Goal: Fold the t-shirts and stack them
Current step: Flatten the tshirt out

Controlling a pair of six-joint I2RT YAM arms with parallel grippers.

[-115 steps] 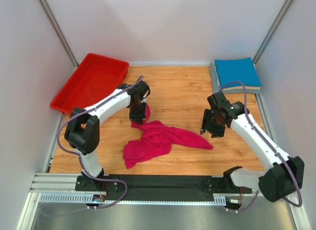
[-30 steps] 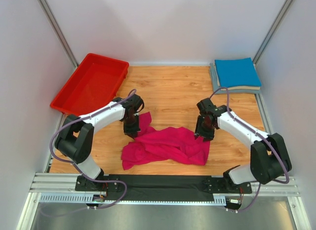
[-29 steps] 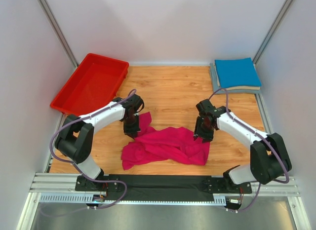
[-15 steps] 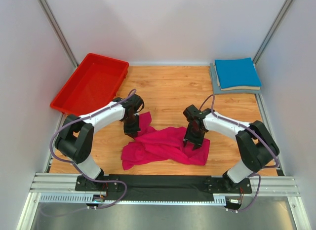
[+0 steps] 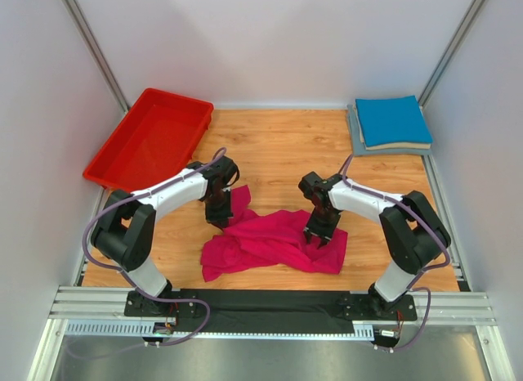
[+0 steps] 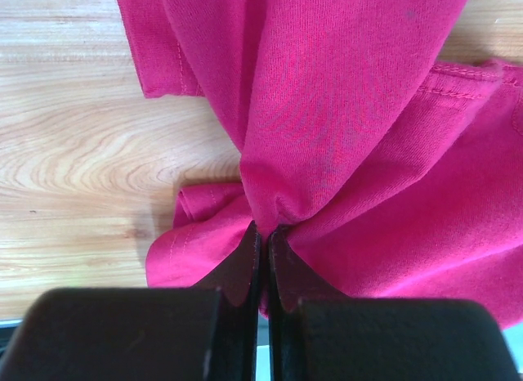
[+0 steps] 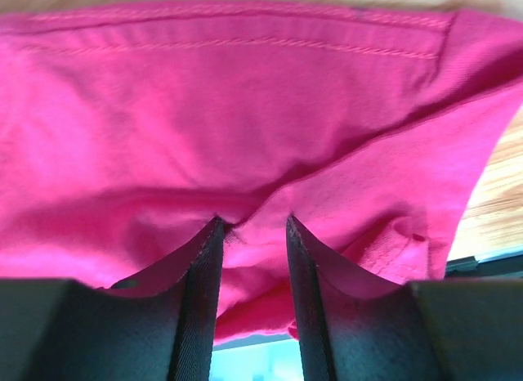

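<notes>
The magenta-pink t-shirt (image 5: 270,242) lies crumpled on the wooden table in front of the arms. My left gripper (image 5: 219,220) is at the shirt's upper left corner, shut on a pinch of the cloth (image 6: 351,111) that bunches out from between its tips (image 6: 263,230). My right gripper (image 5: 317,236) is pressed down into the right part of the shirt. Its jaws (image 7: 252,221) stand apart with a ridge of pink cloth (image 7: 245,111) between them, not pinched. A folded bright blue t-shirt (image 5: 392,119) tops a stack at the back right, with a grey one (image 5: 355,132) under it.
A red plastic bin (image 5: 151,140) stands at the back left, close to the left arm's elbow. White walls close in both sides and the back. The black rail with the arm bases (image 5: 270,303) runs along the near edge.
My right gripper has moved left from the shirt's right edge onto the cloth, pressed down, and its jaws have narrowed a little. The left gripper has kept its hold but moved lower.
</notes>
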